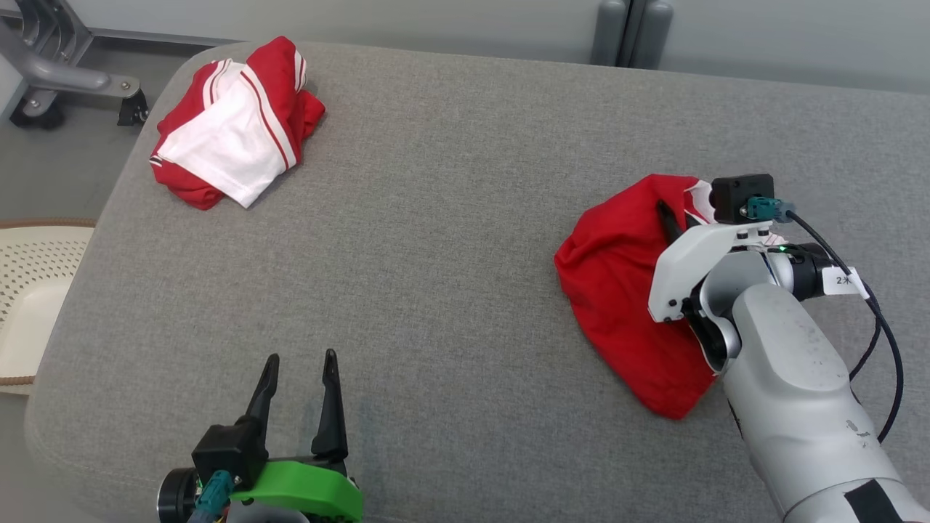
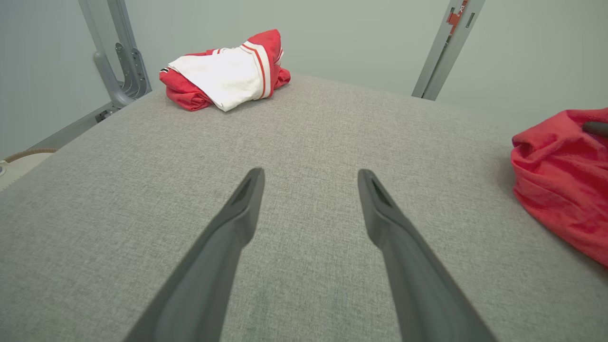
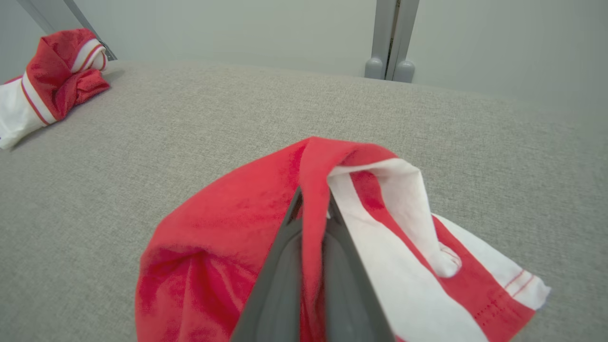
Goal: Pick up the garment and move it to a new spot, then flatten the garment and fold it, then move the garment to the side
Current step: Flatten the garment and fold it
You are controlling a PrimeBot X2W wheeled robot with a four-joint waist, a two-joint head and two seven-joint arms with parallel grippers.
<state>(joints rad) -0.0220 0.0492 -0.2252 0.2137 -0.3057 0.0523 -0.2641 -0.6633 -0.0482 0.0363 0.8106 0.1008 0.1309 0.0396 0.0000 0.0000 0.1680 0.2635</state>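
A crumpled red garment [image 1: 625,290] with white striped trim lies at the right of the grey padded table [image 1: 450,218]. My right gripper [image 1: 672,221] sits on top of it, shut on a raised fold of the red cloth [image 3: 313,190]; the right wrist view has both fingers pinching that fold. The garment's red edge [image 2: 565,180] reaches into the left wrist view at the right. My left gripper [image 1: 299,367] hovers open over the table's near edge, with nothing between its fingers [image 2: 237,213].
A second red and white garment [image 1: 232,123] lies bunched at the table's far left corner, also seen from the left wrist [image 2: 228,71] and the right wrist [image 3: 47,76]. A perforated cream basket [image 1: 29,290] stands left of the table. A metal frame [image 1: 58,65] stands beyond.
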